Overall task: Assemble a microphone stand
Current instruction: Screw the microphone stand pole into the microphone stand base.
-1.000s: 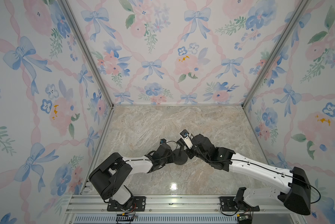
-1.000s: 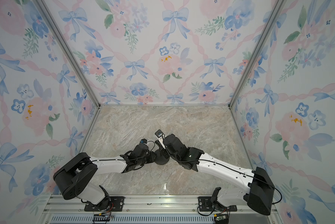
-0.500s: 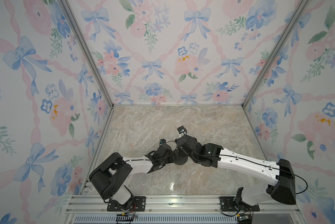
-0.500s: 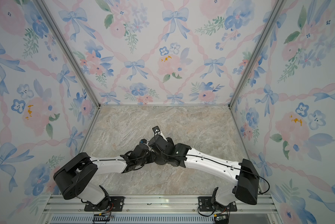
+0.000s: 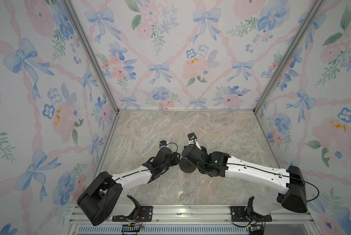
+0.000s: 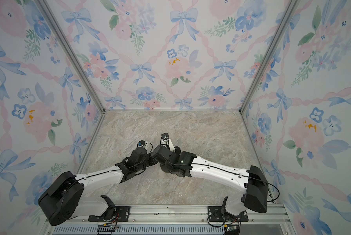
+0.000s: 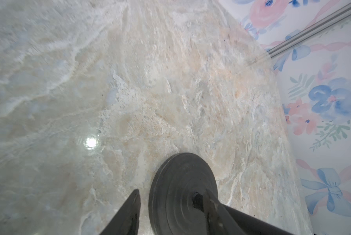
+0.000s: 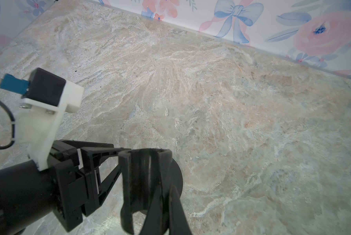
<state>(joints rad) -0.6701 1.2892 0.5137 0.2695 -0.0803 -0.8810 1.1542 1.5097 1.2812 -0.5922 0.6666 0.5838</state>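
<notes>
The black disc base of the microphone stand lies on the table beyond the open fingers of my left gripper. The jaws stand apart: one finger is clear of the disc's rim and the other finger shows in front of its face by the centre hole. In the right wrist view my right gripper is shut on the thin rod, whose clip-like head stands in front of the disc. In a top view the disc base lies under the right gripper, with the left gripper beside it.
The marble floor is bare beyond the two arms. Floral walls with metal corner posts close in three sides. The arms' mounting rail runs along the front edge.
The right arm has swung left and turned its gripper, which is still over the disc beside the left gripper. The left jaws have widened.
</notes>
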